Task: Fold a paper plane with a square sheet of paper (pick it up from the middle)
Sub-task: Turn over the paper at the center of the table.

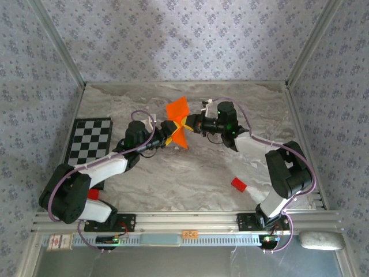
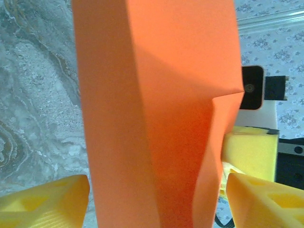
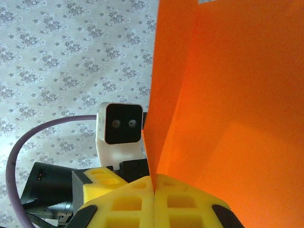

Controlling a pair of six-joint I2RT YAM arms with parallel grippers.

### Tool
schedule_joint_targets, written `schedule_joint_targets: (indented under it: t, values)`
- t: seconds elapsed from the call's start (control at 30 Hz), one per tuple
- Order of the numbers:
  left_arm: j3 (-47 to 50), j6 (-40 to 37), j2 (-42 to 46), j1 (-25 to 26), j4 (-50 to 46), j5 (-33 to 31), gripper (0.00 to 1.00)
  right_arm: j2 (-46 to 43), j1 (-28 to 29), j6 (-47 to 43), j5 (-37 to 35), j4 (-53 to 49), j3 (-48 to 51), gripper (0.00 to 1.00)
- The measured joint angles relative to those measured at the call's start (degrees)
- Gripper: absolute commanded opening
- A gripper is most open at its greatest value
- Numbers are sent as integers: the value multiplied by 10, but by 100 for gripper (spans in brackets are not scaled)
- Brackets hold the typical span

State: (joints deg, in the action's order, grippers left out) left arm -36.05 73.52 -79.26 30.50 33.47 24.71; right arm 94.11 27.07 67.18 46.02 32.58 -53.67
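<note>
Yellow padded fingers [image 3: 128,204] of the right end effector [image 3: 154,190]: pressed flat together, clenched on the lower edge of the square sheet of paper [image 3: 237,118], which rises from the seam between them in creased orange panels.

Left end effector [image 2: 156,190]: released. Its two yellow fingers [image 2: 47,199] stand wide to either side of the sheet [image 2: 156,95]; one is at the paper's edge, the other is apart from it with a gap showing.

Position, overhead view: the sheet [image 1: 179,109] is held off the table [image 1: 190,173] over its middle, toward the far edge. The left end effector [image 1: 167,131] and right end effector [image 1: 190,124] meet at it from opposite sides.

Surface: grey marbled table.

Surroundings: patterned blue-grey wall covering on three sides, metal frame posts at the far corners, and a slotted rail along the near edge.

Other items: checkerboard mat [image 1: 89,141] by the left edge, partly overlapped by the left arm; small red block [image 1: 238,184] toward the near right corner, well apart from the paper.
</note>
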Motion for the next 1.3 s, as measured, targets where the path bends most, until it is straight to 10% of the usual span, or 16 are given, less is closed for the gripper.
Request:
schedule_joint_targets:
  t: [0.73,1.3]
  values:
    - [0,-7,0,0,14,-3,19,5,-5,-4,3,-15,14,10]
    - [-126,-194,4,0,-316,-103,6,-68,-57,-234,-136,-308,-19,67]
